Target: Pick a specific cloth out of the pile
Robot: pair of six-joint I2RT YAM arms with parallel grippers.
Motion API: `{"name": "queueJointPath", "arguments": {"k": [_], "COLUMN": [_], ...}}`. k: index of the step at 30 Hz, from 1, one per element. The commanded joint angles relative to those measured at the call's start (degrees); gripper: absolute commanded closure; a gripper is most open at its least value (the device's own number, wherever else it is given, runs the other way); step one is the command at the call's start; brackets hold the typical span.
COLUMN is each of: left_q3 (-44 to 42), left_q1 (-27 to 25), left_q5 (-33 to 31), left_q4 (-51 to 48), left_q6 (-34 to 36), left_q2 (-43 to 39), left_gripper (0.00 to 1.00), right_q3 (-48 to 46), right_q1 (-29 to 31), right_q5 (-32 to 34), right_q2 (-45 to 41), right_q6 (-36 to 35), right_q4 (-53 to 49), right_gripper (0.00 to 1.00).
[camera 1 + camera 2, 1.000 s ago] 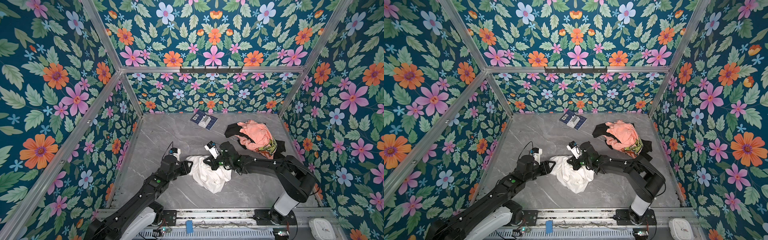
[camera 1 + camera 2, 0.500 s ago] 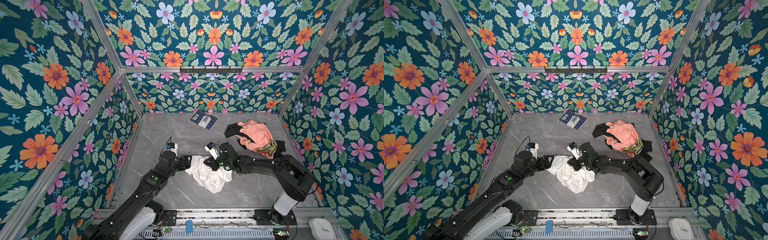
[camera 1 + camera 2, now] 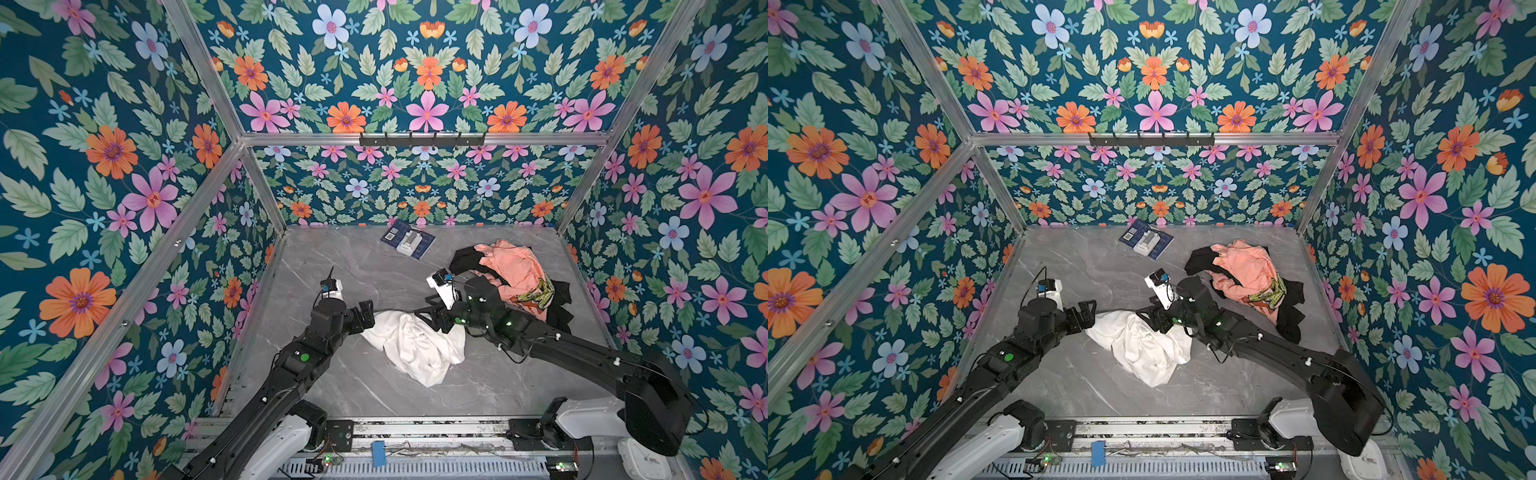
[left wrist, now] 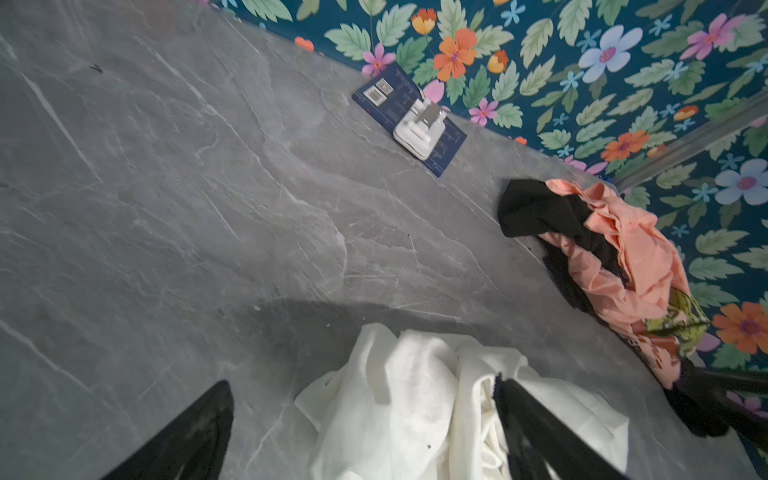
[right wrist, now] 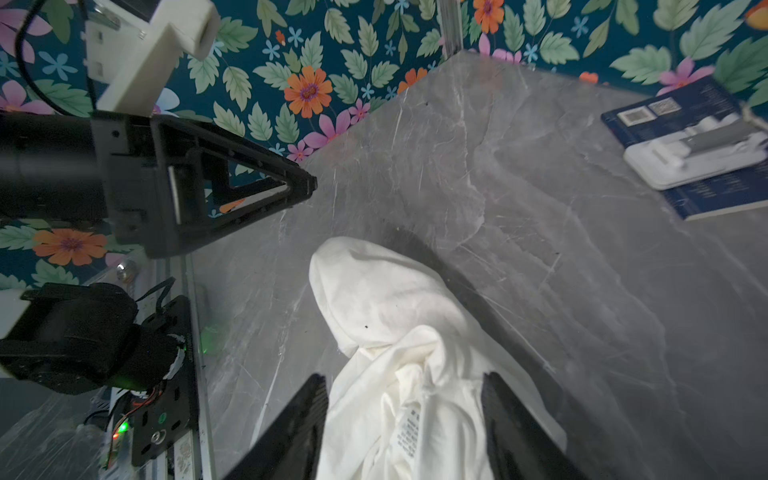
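The cloth [image 3: 419,345] [image 3: 1142,349] is a white wrinkled garment lying crumpled on the grey table, apart from the pile [image 3: 511,270] [image 3: 1246,270] of peach-pink and black clothes at the back right. My left gripper [image 3: 368,316] [image 3: 1086,316] sits at the cloth's left edge, jaws wide open. In the left wrist view the cloth [image 4: 399,399] lies loose between that gripper's [image 4: 361,382] spread fingers. My right gripper [image 3: 432,318] [image 3: 1150,320] is at the cloth's right end, also open. The cloth [image 5: 374,299] with its label lies between the right gripper's [image 5: 405,376] parted fingers.
A blue booklet with a white device [image 3: 409,243] [image 4: 415,120] lies at the back of the table by the wall. Flowered walls close in three sides. A metal rail [image 3: 415,432] with the arm bases runs along the front edge.
Both grippers have opened and let go of the white cloth, which has settled on the table. The left gripper has drawn back a little from the cloth's edge.
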Motion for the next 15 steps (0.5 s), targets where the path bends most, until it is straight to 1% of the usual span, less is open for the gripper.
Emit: {"name": "queueJointPath", "arguments": {"k": [1, 2, 3, 4, 5, 6, 7, 8, 9, 10, 12, 13, 15], "left_q3": [2.55, 3.40, 4.56, 5.28, 5.79, 5.18, 4.45, 3.95, 3.03, 2.52, -0.13, -1.93, -7.49], "left_q1": [0.10, 0.10, 0.10, 0.10, 0.10, 0.10, 0.10, 0.10, 0.30, 0.65, 1.49, 1.59, 2.77], "left_q5": [-12.33, -15.99, -19.03, -20.51, -22.22, -24.45, -26.29, -29.30, -31.11, -30.78, -28.37, -28.77, -27.78], "left_q4": [-1.30, -1.38, -1.09, -0.58, 0.23, 2.68, 4.47, 7.04, 10.13, 12.77, 20.44, 24.45, 36.70], "left_q6": [0.83, 1.49, 3.27, 5.89, 8.12, 11.35, 14.10, 16.68, 20.41, 24.41, 31.97, 34.52, 40.72], "left_q2": [1.04, 1.92, 2.96, 3.99, 5.38, 6.80, 8.02, 9.52, 11.08, 12.20, 13.81, 13.88, 13.36], "left_gripper": [0.00, 0.00, 0.00, 0.00, 0.00, 0.02, 0.04, 0.04, 0.05, 0.05, 0.10, 0.09, 0.09], "right_q3": [-2.33, -3.62, -5.24, -7.12, -9.88, -13.23, -16.16, -19.24, -21.13, -21.95, -21.94, -22.37, -24.28], "right_q1": [0.07, 0.07, 0.07, 0.07, 0.00, -0.55, -2.36, -5.33, -8.45, -11.69, -19.07, -21.52, -26.49], "right_q5": [11.05, 15.05, 20.58, 24.97, 28.59, 31.28, 32.53, 33.61, 34.59, 34.29, 32.65, 31.63, 31.23], "right_q2": [-4.74, -6.47, -8.17, -9.54, -11.16, -12.42, -12.86, -13.12, -13.90, -14.67, -16.55, -17.38, -18.34], "right_q6": [-3.07, -3.77, -4.03, -4.63, -7.32, -10.42, -12.34, -12.93, -11.71, -10.02, -6.44, -6.05, -6.07], "right_q4": [-2.39, -1.94, -0.80, 1.36, 4.73, 9.04, 14.40, 18.80, 21.34, 20.88, 15.32, 14.22, 14.48], "right_gripper": [0.31, 0.29, 0.28, 0.25, 0.18, 0.10, 0.09, 0.11, 0.12, 0.12, 0.13, 0.13, 0.13]}}
